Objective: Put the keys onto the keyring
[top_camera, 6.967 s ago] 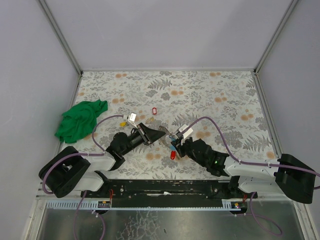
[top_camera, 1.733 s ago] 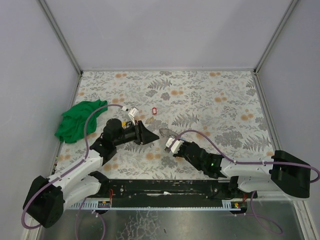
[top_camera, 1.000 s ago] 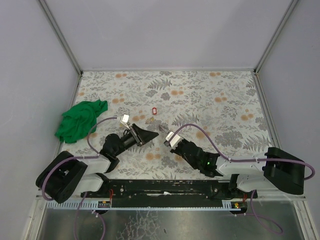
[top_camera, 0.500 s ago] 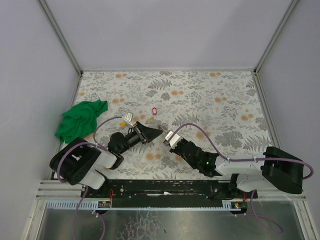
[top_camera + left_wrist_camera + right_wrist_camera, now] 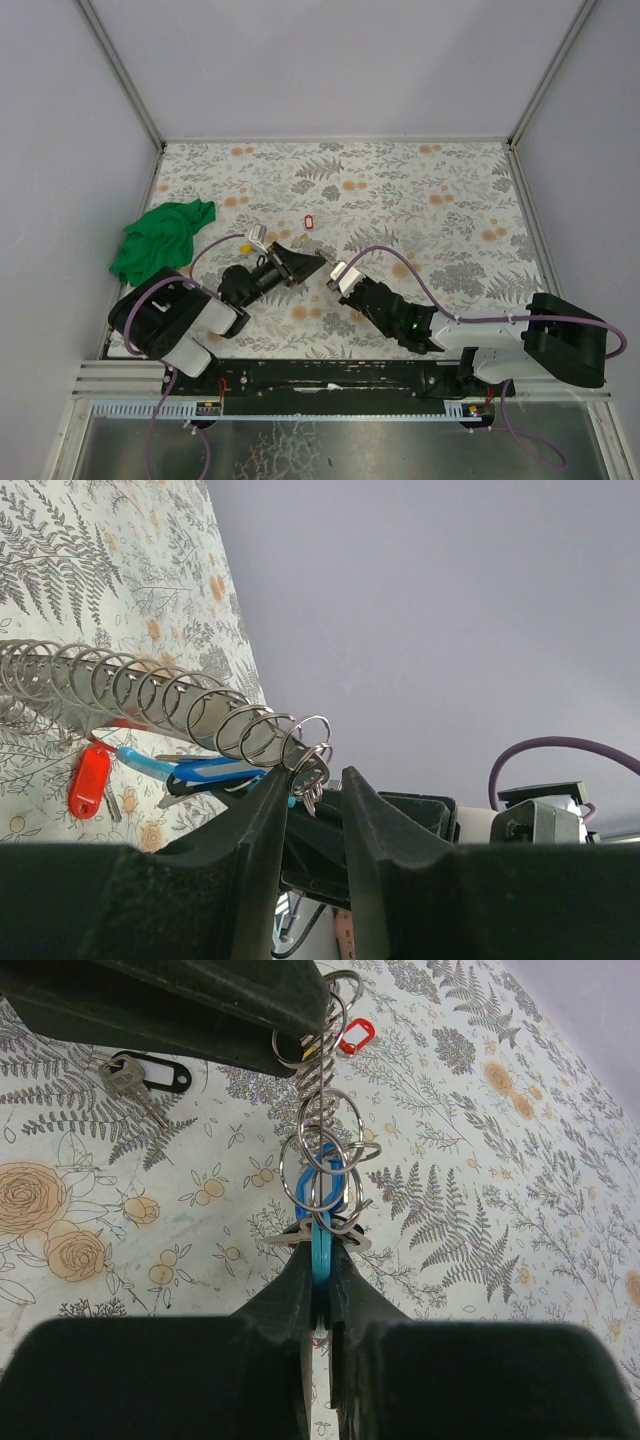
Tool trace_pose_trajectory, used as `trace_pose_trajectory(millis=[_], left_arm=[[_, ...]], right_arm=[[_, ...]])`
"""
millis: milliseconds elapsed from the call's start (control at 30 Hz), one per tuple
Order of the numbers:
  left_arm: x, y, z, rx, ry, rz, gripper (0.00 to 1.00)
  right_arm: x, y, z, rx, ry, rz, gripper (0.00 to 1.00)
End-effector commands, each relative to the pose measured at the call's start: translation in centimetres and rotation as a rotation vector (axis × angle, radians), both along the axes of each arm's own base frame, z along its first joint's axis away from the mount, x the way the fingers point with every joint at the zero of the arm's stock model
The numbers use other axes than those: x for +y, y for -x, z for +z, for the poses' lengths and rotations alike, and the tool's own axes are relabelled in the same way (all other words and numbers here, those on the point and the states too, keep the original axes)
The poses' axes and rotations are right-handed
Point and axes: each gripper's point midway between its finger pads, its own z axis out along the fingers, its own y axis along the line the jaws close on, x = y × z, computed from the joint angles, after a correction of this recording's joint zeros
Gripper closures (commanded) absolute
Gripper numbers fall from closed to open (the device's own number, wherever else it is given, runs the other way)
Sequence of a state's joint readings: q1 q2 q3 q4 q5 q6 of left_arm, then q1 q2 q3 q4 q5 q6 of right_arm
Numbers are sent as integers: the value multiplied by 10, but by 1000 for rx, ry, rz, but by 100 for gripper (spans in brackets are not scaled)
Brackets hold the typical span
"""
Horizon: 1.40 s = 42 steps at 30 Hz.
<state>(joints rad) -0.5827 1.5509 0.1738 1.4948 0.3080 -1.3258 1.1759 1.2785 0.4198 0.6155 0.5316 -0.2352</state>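
Observation:
The keyring is a long wire coil ending in split rings. My left gripper holds the coil's end ring between its narrow-set fingertips; small silver keys hang there. My right gripper faces it tip to tip and is shut on a blue key tag that is threaded through the rings. A blue tag and a red-tagged key show under the coil. I cannot tell whether the red one hangs from the coil.
A red tag with a white label lies on the patterned table beyond the grippers, also in the right wrist view. A black-tagged key lies by the left gripper. A green cloth sits at the left edge.
Over the last second my left gripper has shifted slightly right, closer to the right gripper. The right gripper has barely moved.

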Motion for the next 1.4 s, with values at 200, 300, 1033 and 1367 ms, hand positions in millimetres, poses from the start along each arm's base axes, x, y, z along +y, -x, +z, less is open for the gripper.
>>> trace_pose_trajectory(millis=[200,300,1033,1367], left_arm=[[4,8,21,-65,50,3,75],[4,8,22,-70,43,3,78],[-1,5,19,-179,-67,-3,100],[2,9,21,-520,-248,19,100]], right_arm=[[16,-4,28,-24,-107,-1,100],[17,-4,28,-21,-109,2,100],[19,4,23,12,-95,45,100],[29,25,13,125,-47,162,86]])
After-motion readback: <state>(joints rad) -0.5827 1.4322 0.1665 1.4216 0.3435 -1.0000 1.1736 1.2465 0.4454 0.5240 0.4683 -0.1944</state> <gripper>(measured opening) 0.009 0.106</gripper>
